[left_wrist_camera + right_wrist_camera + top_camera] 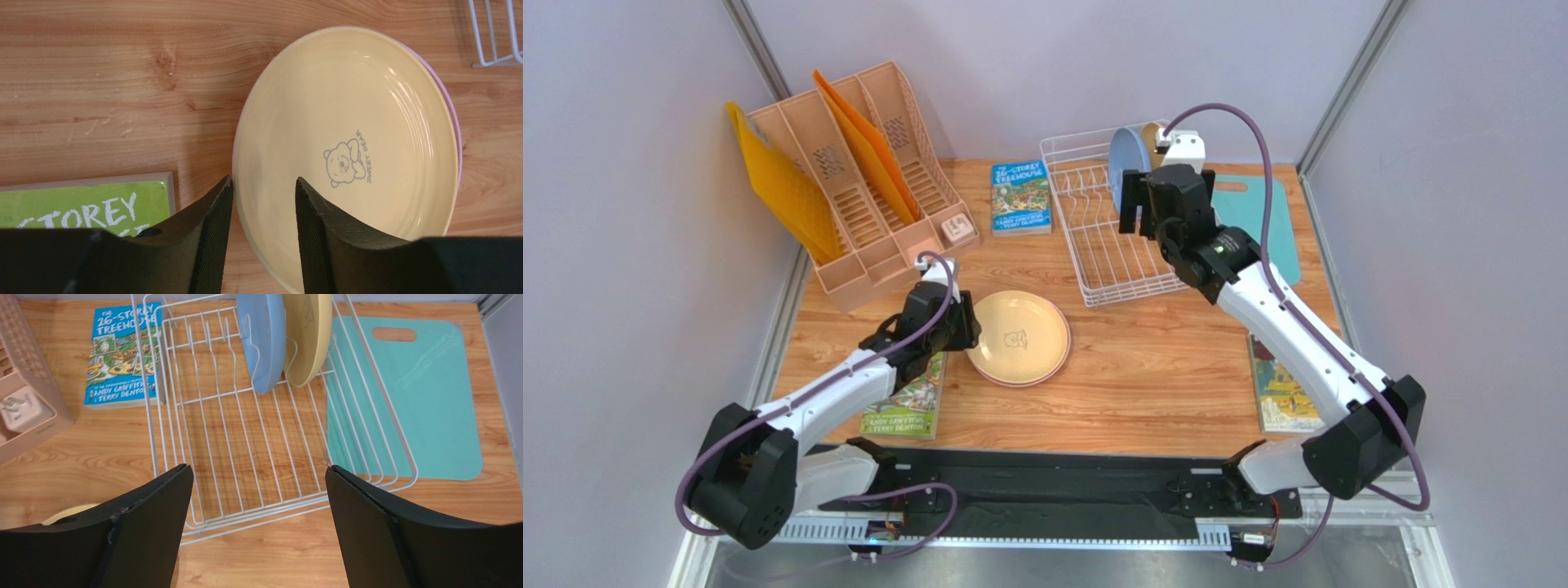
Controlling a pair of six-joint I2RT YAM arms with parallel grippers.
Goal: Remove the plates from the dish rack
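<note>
**Left jaws parted, right jaws wide**

Top view: the left gripper (955, 328) sits at the left rim of the yellow plate (1019, 337), which lies flat on the table (1161, 368). The right gripper (1136, 208) hangs over the rack (1112, 263). The blue plate (1127, 165) and tan plate (1152, 137) stand upright just beyond it.

Left wrist: the fingers are spread a little, with the yellow plate's near rim in the gap (contact unclear). A pink plate (453, 116) peeks out beneath, to the right. A green book (86, 205) lies to the left.

Right wrist: the fingers are spread wide and hold nothing. Bare rack wires lie ahead between them. The two plates stand farther ahead, blue left of tan.
</note>
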